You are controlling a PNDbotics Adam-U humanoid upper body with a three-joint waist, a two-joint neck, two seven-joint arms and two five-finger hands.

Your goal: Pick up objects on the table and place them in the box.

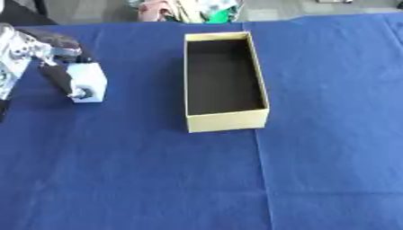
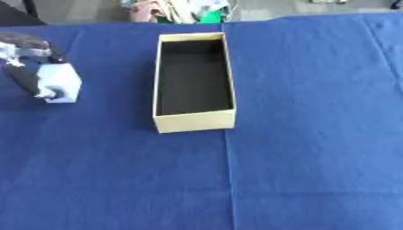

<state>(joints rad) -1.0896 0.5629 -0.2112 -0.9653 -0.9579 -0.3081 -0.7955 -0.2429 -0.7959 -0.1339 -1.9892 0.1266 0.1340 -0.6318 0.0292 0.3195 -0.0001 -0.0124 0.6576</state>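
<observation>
A small white block (image 1: pixel 91 80) sits at the far left of the blue tablecloth. My left hand (image 1: pixel 56 63) comes in from the left edge and is curled round it, with dark fingers over its top and the thumb down its near side. Whether the block rests on the cloth or hangs just above it I cannot tell. A long yellow cardboard box (image 1: pixel 228 120) with a dark inside stands open in the middle of the table, to the right of the block, and nothing lies in it. My right hand shows in neither view.
The blue cloth (image 1: pixel 236 179) covers the whole table, with a fold line running down from the box. Colourful things (image 1: pixel 197 11) lie beyond the far edge.
</observation>
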